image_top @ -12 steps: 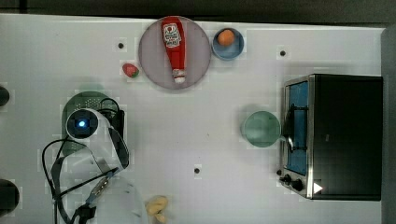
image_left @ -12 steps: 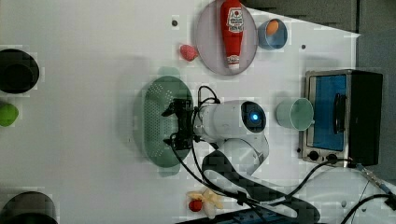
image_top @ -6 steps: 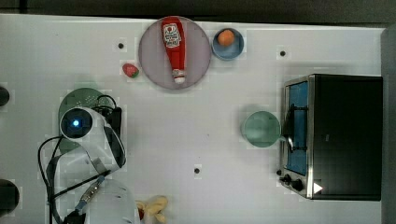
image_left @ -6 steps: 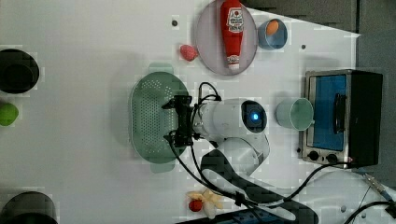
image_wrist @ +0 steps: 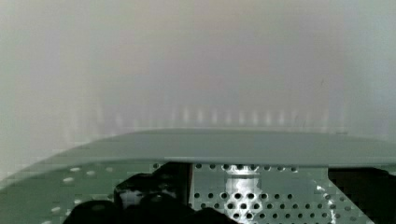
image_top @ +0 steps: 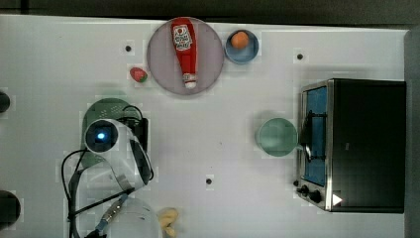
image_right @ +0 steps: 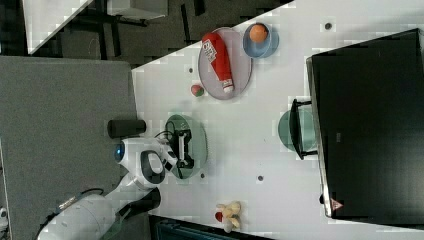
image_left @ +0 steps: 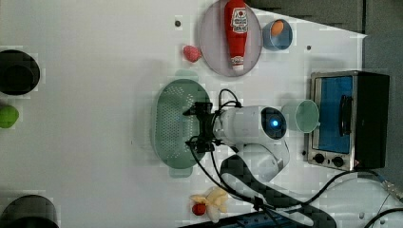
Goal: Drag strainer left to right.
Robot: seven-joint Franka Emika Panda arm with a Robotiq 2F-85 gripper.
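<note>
One strainer [image_left: 173, 124]: well in from table [image_left: 95, 142] edge, left view's left half.
Gripper [image_left: 202, 127]: fully spread, holding nothing, over strainer's rim.
Tip: hook rim firmly, drag level.

You've got top view straight overhead on the white table [image_top: 247, 198], left & right views high up at an angle from opposite ends, all three sharing the toaster oven [image_top: 364, 144], while wrist view sits v. close inside the strainer [image_wrist: 261, 149].
</note>
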